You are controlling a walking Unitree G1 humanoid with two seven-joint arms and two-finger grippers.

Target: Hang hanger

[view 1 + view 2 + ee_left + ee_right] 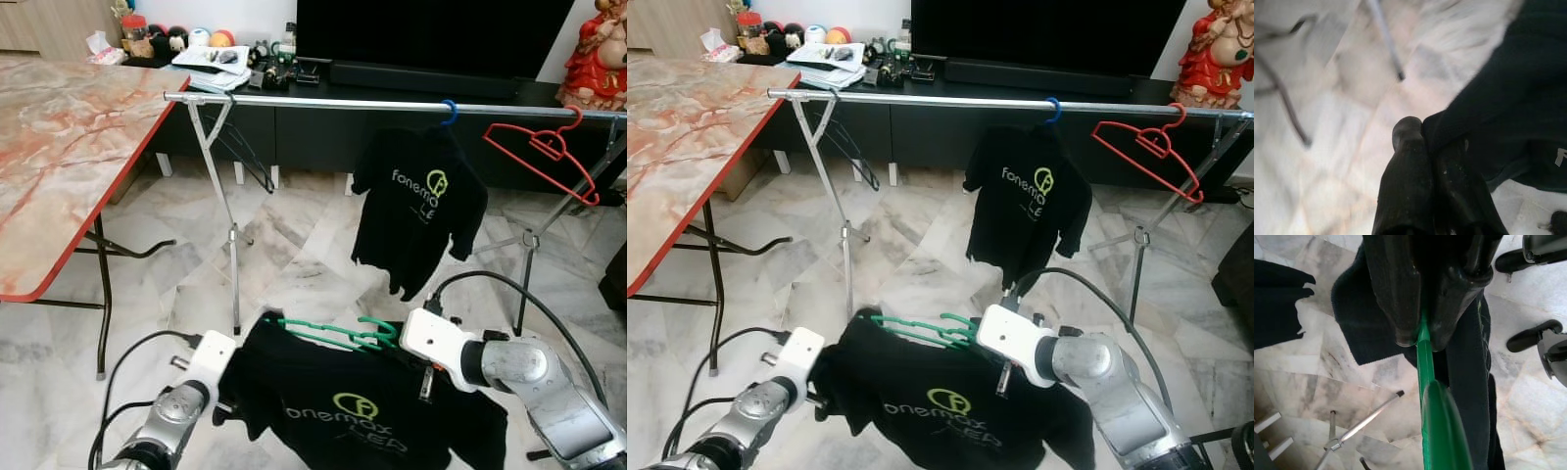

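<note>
1. While the green hanger (338,336) carries a black T-shirt (362,406), it hangs low in front of the robot, between the two arms and well below the clothes rail (392,104).
2. The right gripper (1422,335) has its jaws closed on the hanger's green plastic, close under the hook, as the right wrist view shows.
3. The left gripper (1427,142) has its jaws pinched shut on the shirt's edge, near a sleeve.
4. The load looks light: thin plastic and soft cloth. The plastic is stiff but smooth, so it could twist or slip in the jaws; I judge the hold near the hook the soundest, since it steers the hook directly.
5. The shirt is limp and will sag and swing; gripping cloth alone gives no control over the hook, it only steadies the drape.
6. On the rail a second black shirt on a blue hanger (449,111) and a bare red hanger (549,147) already hang; the stretch of rail on the robot's left of them looks like the roomiest place for the green hook.
7. A marble-patterned surface (59,147) stands to the robot's left.
</note>
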